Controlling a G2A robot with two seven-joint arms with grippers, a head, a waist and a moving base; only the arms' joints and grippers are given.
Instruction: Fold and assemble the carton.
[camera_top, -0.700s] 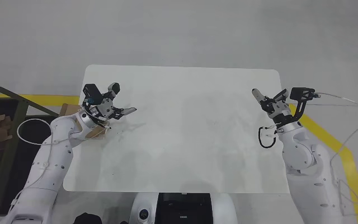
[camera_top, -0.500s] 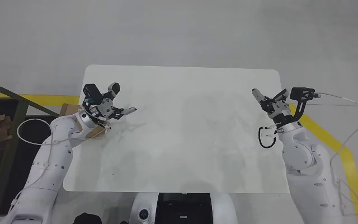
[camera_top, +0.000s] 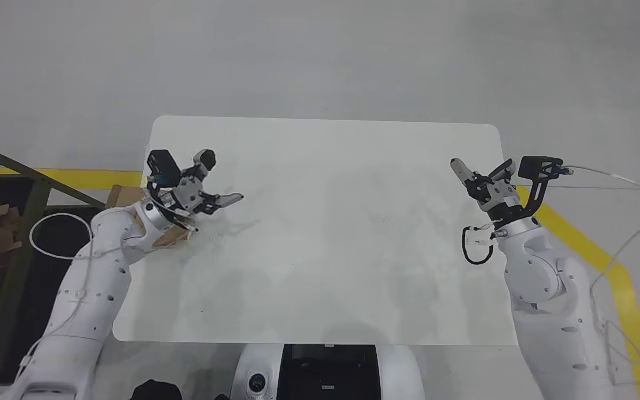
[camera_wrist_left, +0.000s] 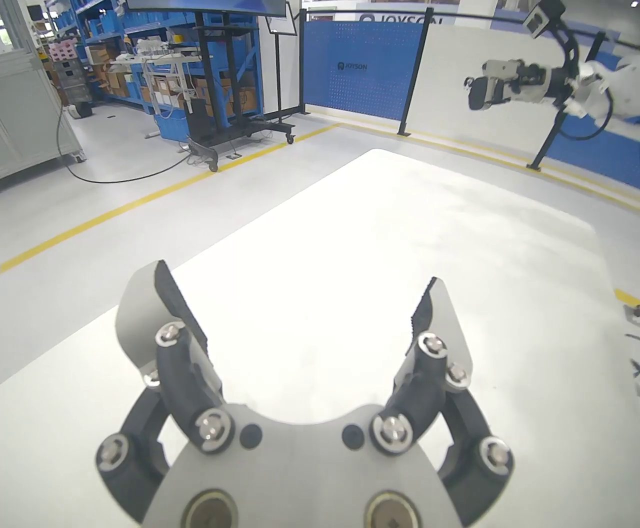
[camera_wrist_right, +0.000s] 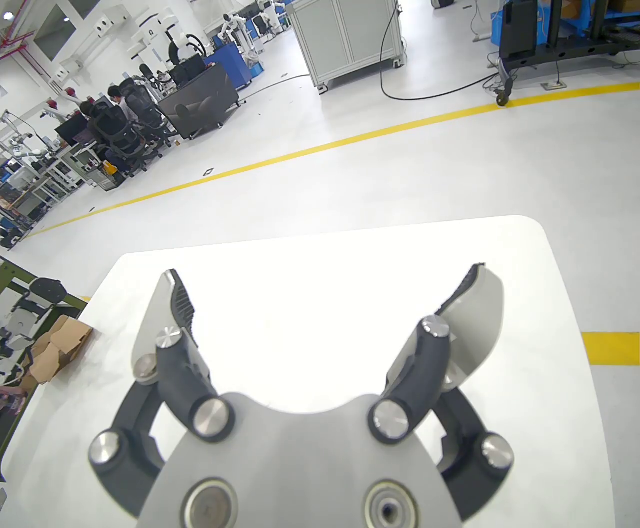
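My left gripper (camera_wrist_left: 295, 295) hovers over the table (camera_top: 330, 250) with its jaws spread wide and nothing between them, and my right gripper (camera_wrist_right: 325, 272) is just as wide and just as empty on the opposite side. The carton (camera_wrist_right: 59, 345) is not in front of either one. It lies behind my left fingertips, down by that wrist at the table's edge, and it is well apart from my right gripper, straight across the tabletop from it. It looks like loose brown cardboard, partly folded (I cannot tell which flaps are up). As I judge it, the step in hand is fetching it, so nothing of the folding is done yet. To do this well I should draw my left gripper back and turn it down toward the cardboard, take one firm panel edge rather than a floppy flap, and drag it toward the middle where my right gripper can reach and brace the other side.
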